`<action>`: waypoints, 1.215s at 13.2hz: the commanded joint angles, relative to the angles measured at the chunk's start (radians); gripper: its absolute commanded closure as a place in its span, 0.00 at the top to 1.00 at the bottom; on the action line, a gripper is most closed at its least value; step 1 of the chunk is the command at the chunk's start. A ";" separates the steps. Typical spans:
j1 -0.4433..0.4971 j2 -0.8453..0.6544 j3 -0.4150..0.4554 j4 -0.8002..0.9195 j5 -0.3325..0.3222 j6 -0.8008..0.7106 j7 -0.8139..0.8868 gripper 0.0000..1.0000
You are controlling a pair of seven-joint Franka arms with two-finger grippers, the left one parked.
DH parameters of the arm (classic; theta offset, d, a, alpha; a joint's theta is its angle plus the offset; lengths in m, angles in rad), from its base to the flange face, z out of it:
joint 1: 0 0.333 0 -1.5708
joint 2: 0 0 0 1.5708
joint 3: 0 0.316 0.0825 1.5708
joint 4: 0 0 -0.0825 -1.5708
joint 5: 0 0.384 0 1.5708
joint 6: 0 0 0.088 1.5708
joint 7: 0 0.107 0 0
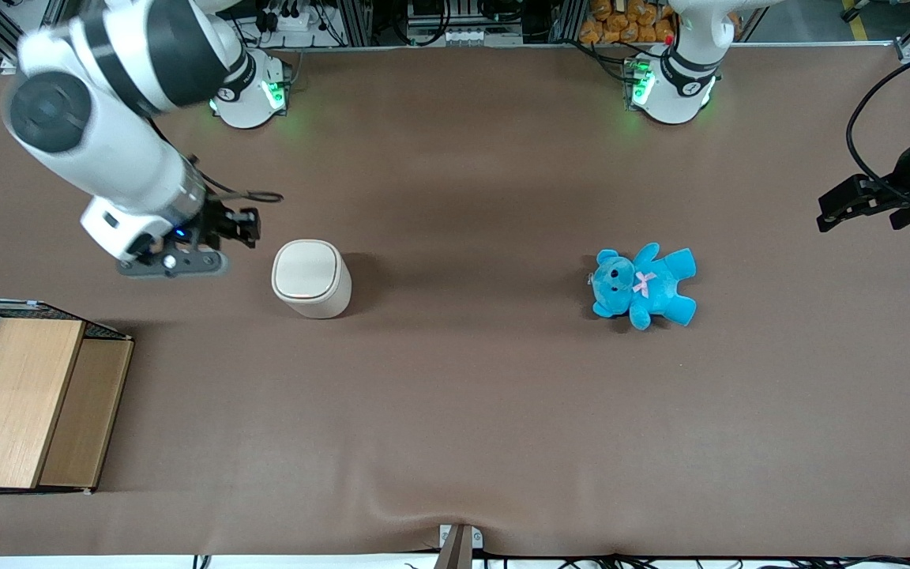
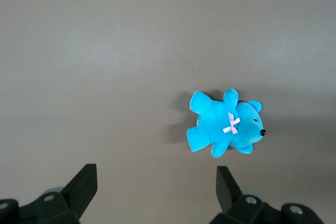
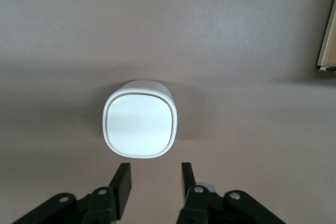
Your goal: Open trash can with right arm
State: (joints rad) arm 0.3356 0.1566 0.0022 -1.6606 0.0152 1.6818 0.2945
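Front view: trash can (image 1: 311,278) stands on the table (image 1: 455,411), lid closed; right arm (image 1: 107,134) puts the gripper (image 1: 243,227) just beside it, toward the working arm's end. Right wrist view: gripper (image 3: 153,182) fingers narrowly parted, holding nothing, above the lid (image 3: 139,125). Approach step; next, I'd guess, press or catch the lid edge.

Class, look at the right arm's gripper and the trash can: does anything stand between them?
Nothing visible does. The gripper hangs just beside the trash can, fingers slightly apart, with only bare table between them. The lid is shut. The teddy bear lies toward the parked arm's end.
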 commanded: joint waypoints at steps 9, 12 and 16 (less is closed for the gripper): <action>0.042 0.024 -0.008 -0.234 -0.054 0.200 0.090 0.35; 0.042 0.053 -0.008 -0.234 -0.054 0.211 0.095 0.33; 0.042 0.089 -0.010 -0.235 -0.054 0.234 0.095 0.27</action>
State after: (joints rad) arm 0.3645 0.2332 0.0011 -1.8937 -0.0227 1.8980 0.3690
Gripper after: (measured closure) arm 0.692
